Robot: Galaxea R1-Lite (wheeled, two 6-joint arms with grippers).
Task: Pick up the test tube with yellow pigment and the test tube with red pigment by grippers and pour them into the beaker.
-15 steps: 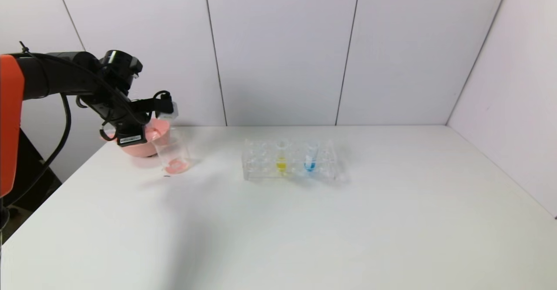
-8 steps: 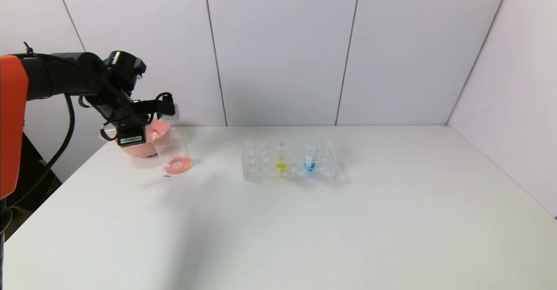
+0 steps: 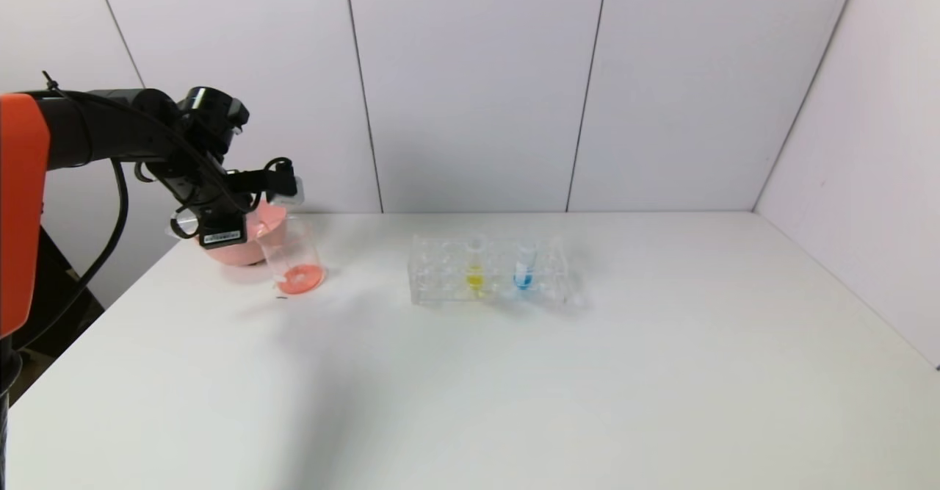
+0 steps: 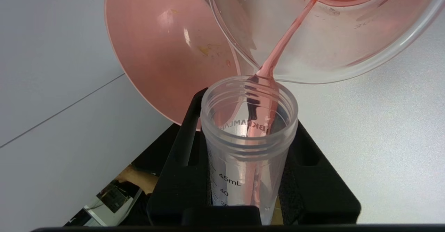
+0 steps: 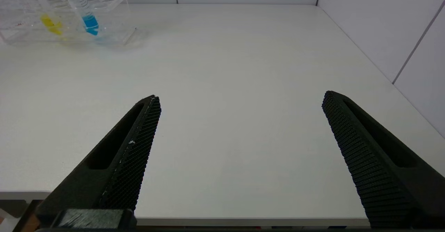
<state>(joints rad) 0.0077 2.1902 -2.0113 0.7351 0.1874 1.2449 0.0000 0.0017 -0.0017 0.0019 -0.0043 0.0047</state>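
Black left arm [image 3: 110, 134] with orange shell, loose cables, white label.

"45mL", "40" on held tube [image 4: 248, 145]

White table [image 3: 514, 372], pale panelled walls [image 3: 470, 86]

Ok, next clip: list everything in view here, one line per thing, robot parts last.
test tube with red pigment: 1, clear, tipped at the beaker's rim, red liquid streaming out.
beaker: 1, clear with red liquid at the bottom, far left of the table.
pink bowl: 1, pink, right behind the beaker.
tube rack: 1, clear, table centre.
test tube with yellow pigment: 1, standing in the rack.
blue-bottomed tube: 1, in the rack, right of the yellow one.
table: 1, white.
left gripper: 1, black, shut on the red tube above the beaker.
right gripper: 1, black, open, over the table's near right.
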